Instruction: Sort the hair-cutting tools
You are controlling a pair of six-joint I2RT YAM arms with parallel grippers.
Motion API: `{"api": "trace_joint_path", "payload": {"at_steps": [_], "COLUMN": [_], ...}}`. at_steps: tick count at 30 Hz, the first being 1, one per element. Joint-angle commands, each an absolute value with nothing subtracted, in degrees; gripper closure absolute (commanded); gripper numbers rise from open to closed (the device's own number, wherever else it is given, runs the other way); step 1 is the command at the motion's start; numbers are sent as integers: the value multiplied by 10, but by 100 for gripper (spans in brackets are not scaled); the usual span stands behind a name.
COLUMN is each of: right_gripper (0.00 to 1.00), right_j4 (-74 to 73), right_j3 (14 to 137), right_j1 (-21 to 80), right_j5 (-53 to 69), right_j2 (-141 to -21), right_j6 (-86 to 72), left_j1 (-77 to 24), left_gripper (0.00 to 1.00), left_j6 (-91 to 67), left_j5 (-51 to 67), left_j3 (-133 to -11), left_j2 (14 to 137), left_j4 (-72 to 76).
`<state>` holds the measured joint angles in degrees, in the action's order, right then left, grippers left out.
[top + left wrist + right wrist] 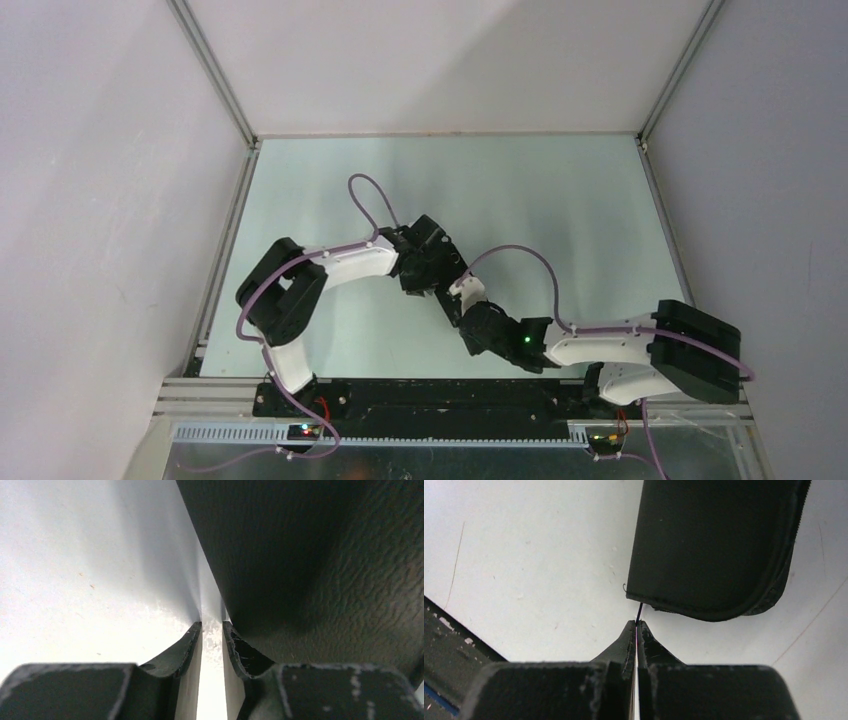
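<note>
right wrist: pouch [714,545] closed, contents hidden; right gripper [637,626] pinches its thin black strand [639,611]; left gripper [212,625] fingers slightly apart.

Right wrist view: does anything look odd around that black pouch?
The right gripper is shut on just a thin dark strand trailing from the near edge of the black textured zip pouch; pull cord or loose thread, I cannot tell. Nothing looks torn or spilled.
</note>
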<state>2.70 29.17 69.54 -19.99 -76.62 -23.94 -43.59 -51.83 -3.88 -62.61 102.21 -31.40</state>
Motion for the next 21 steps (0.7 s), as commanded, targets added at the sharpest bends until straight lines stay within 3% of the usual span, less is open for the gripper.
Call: {"api": "trace_joint_path", "payload": {"at_steps": [1, 9, 15, 21], "right_gripper": [100, 100, 100, 100], "right_j4": [8, 73, 95, 118], "right_j3": [262, 252, 250, 244], "right_j1": [696, 657, 646, 641], "right_j5": [-176, -107, -89, -80], "right_j2": [-713, -710, -723, -743], "right_j6": [-287, -278, -283, -297], "left_j1": [-428, -429, -445, -471], "left_gripper": [73, 49, 46, 46], "left_j6": [-505, -565, -600, -579], "left_j5": [-63, -10, 47, 27], "left_j3": [-641, -550, -530, -590], "left_j2": [1017, 904, 922, 994], "left_j4": [-298, -184, -100, -142]}}
